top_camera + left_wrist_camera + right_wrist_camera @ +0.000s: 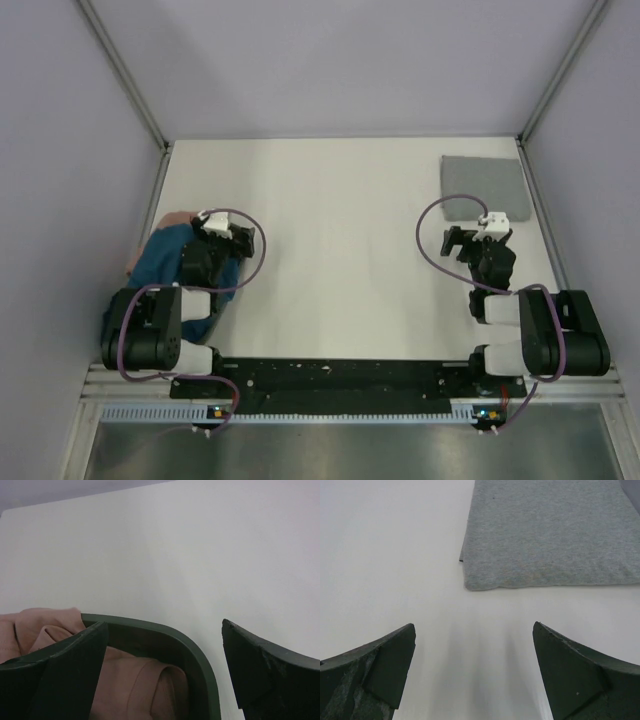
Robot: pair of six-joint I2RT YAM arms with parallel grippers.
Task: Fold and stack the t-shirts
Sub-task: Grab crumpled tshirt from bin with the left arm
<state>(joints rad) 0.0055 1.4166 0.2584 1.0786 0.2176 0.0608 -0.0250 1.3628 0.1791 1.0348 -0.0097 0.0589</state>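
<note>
You see a plain grey t-shirt (pixel 485 187), a teal-blue t-shirt (pixel 163 262), a salmon-pink t-shirt (pixel 47 624), an off-white desk (pixel 340 265), and a black left pincer (pixel 164 626) and right pincer (pixel 474 628).

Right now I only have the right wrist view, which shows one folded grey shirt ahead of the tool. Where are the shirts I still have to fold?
Observer: A crumpled teal-blue shirt lies at the left edge of the table, by the left arm.
Operator: Anything else there?
Observer: A salmon-pink shirt is bunched up against it.
Operator: Is the left tool gripping either one?
Observer: No, the left tool hangs open over the pink cloth, gripping nothing.
</note>
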